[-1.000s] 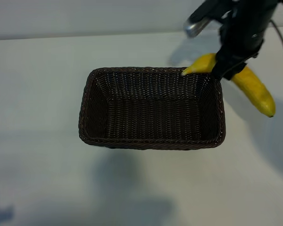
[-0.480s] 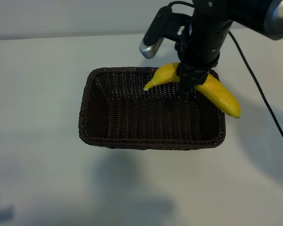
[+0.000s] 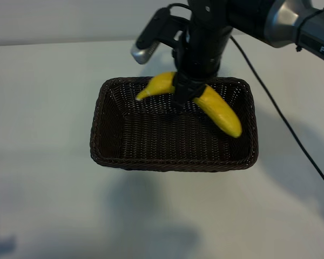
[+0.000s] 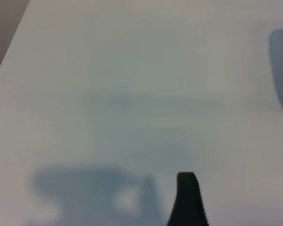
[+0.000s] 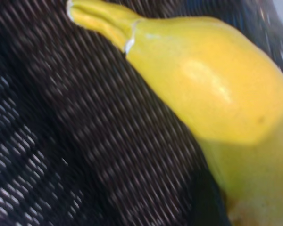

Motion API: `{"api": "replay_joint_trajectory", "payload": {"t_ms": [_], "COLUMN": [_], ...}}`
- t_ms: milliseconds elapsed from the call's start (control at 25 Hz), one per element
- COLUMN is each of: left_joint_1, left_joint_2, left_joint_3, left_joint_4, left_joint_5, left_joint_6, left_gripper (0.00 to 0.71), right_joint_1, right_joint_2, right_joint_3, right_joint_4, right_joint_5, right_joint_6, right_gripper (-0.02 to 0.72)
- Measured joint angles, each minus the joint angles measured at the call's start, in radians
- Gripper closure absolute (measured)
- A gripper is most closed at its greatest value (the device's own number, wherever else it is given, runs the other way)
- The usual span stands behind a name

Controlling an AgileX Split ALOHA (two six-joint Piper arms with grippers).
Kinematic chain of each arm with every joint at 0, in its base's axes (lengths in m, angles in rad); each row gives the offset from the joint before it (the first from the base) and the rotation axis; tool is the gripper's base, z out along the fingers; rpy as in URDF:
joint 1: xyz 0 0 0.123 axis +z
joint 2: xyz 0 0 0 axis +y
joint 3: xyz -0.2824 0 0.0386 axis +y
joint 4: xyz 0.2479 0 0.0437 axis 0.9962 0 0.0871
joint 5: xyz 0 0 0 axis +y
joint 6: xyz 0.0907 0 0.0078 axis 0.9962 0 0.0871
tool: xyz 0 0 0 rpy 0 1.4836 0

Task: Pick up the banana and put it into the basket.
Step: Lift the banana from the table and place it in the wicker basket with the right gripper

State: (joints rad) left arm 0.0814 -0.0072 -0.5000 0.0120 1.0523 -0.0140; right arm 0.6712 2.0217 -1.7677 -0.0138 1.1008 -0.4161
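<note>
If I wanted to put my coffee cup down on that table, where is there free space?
The white table is bare left of the basket and along the whole near side in front of it. It is crowded at the basket's far rim, where the right gripper holds the banana above the weave. The left gripper hangs over bare table elsewhere.

Open basket (image 3: 119,156) floor beneath banana (image 3: 218,110)
</note>
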Motion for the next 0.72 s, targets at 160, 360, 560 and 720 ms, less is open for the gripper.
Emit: {"api": "replay_joint_trajectory", "payload": {"t_ms": [160,360,560,720], "left_joint_1": [0.000,0.000,0.000,0.000], "left_joint_2": [0.000,0.000,0.000,0.000], "left_joint_3": [0.000,0.000,0.000,0.000], "left_joint_4": [0.000,0.000,0.000,0.000], "left_joint_5": [0.000,0.000,0.000,0.000], "left_joint_6": [0.000,0.000,0.000,0.000], "left_gripper": [0.148,0.148,0.148,0.148], "right_joint_1": [0.010,0.010,0.010,0.010], "right_joint_2": [0.026,0.080,0.131,0.140], "right_joint_3": [-0.022,-0.023,-0.024,-0.024], "right_joint_4": [0.022,0.023,0.022,0.029], "right_joint_5": [-0.009,-0.034,-0.061,-0.061], "right_joint_6": [-0.007,-0.012,-0.015,-0.016], "right_gripper": [0.269,0.269,0.269,0.269]}}
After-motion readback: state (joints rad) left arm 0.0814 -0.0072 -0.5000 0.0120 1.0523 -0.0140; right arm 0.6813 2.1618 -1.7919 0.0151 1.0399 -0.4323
